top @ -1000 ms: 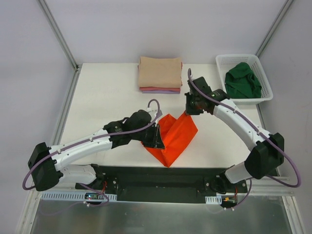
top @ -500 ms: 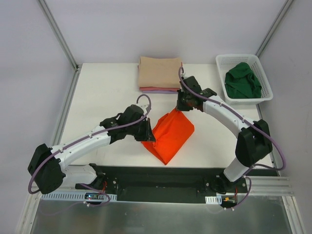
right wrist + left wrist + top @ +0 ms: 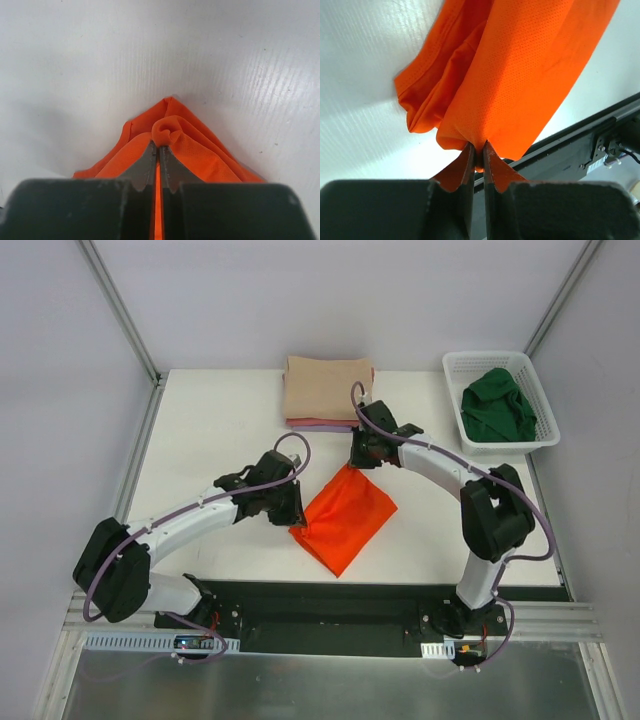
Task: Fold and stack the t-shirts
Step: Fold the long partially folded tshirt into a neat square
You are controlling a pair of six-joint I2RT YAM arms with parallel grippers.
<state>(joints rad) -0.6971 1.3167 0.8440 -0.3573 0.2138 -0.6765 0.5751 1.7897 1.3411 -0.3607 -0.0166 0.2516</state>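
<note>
Presently, my inventory, fingers first.

1. Left gripper (image 3: 477, 150): closed tight on a bunched corner of the orange t-shirt (image 3: 345, 520), at the cloth's 9 o'clock in the top view. Several layers are gathered into the pinch.
2. Right gripper (image 3: 159, 149): closed tight on the 12 o'clock corner, a small curl of fabric puckered just past the tips.
3. Orange t-shirt: folded to a rough diamond, lying on the table (image 3: 220, 430) at centre, between both arms.
4. Stack, 12 o'clock of the diamond and near it: beige t-shirt (image 3: 328, 387) on top, with the pink t-shirt (image 3: 300, 423) and lavender t-shirt (image 3: 335, 428) showing only as edges below.
5. Basket (image 3: 455, 365), 2 o'clock, well apart: holds the green t-shirt (image 3: 497, 405), crumpled and not yet folded.

Risks, as I judge them:
- The left pinch may not have every layer; a lower one slipping out on the lift would spill the fold.
- Uneven pull between my two grips would skew the diamond or drag it open.
- The right arm works close to the stack; a wide swing could knock the beige layer askew.
- Cloth snagging on a finger at release would tug the corner back.
</note>
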